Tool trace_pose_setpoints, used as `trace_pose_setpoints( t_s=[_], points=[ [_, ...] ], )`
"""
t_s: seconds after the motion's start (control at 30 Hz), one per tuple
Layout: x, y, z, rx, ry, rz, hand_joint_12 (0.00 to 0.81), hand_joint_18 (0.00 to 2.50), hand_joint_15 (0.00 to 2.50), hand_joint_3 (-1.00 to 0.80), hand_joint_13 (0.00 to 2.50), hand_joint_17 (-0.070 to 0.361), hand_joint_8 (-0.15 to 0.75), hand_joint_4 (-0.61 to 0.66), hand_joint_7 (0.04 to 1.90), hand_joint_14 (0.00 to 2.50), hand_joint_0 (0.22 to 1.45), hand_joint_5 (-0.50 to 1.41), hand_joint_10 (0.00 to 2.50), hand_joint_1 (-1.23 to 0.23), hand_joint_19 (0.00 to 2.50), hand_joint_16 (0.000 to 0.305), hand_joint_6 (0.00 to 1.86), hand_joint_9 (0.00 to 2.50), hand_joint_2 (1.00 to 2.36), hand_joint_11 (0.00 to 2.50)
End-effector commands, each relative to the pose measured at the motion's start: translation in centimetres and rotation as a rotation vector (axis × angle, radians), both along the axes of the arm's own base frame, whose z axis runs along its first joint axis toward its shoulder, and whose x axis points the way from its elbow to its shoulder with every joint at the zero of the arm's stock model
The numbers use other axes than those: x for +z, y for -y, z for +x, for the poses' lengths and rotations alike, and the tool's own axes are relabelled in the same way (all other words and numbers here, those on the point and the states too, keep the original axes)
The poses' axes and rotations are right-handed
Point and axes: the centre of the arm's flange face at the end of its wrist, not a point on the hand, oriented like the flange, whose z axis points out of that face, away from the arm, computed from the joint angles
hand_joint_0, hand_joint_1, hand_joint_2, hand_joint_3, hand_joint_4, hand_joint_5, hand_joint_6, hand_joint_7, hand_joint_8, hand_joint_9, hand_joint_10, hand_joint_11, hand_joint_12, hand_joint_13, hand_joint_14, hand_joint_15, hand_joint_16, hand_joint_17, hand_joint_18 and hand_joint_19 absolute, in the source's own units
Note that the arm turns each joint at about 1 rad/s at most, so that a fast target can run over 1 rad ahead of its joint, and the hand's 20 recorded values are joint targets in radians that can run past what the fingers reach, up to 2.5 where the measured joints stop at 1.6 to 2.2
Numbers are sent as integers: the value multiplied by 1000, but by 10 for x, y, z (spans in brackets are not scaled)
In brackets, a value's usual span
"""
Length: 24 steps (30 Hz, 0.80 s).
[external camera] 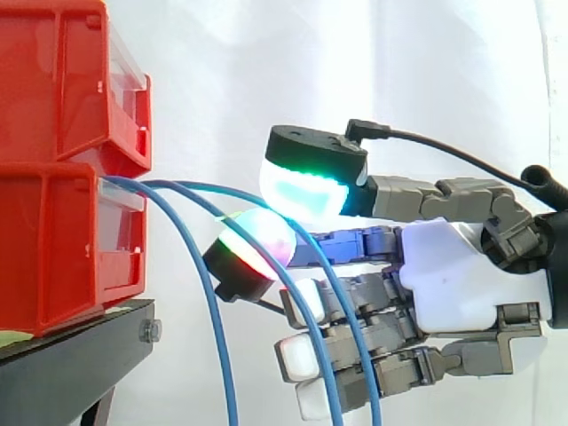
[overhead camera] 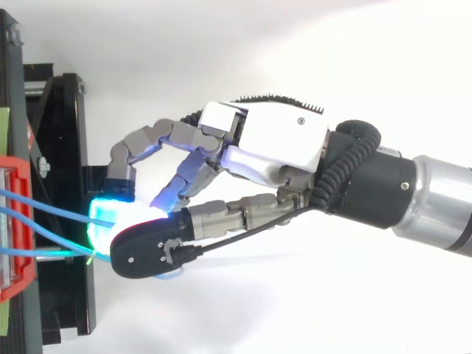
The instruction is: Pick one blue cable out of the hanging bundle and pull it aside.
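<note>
Hand (external camera: 461, 266) is closed by two pads (external camera: 306, 191) on one blue cable (external camera: 222, 189), led from the red bin (external camera: 62, 248) at nine o'clock; a pull toward three o'clock is suggested.

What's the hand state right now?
hand: shut on a blue cable, which looks pinched between two glowing pads.

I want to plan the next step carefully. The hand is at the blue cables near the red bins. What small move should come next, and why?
Probably draw the hand a little away from the red bins, with the pinch held. Two glowing fingers appear closed on one blue cable, while the other cables hang loose beside it.
</note>
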Motion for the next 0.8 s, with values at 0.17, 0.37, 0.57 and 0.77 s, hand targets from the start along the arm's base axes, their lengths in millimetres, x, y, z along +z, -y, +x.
trace_pose_setpoints(
  t_s=[0.17,0.37,0.57,0.77],
  points=[
    [-1,-1,-2,0,-17,-1,243,874,399,-59,1087,99,213,-337,1059,14,464,-24,12,-829,337,44,887,1194,1522,332],
    [-4,-1,-6,-1,-53,8,277,860,359,-77,1027,101,225,-332,1056,14,447,-20,7,-823,324,45,880,1029,1589,212],
    [-5,2,-21,3,-159,10,294,841,333,-80,995,104,231,-333,1061,13,439,-17,5,-814,319,46,874,942,1615,156],
    [14,4,-34,11,-209,5,300,827,326,-88,969,105,232,-331,1065,12,436,-16,5,-814,313,47,872,926,1625,151]
  ],
)
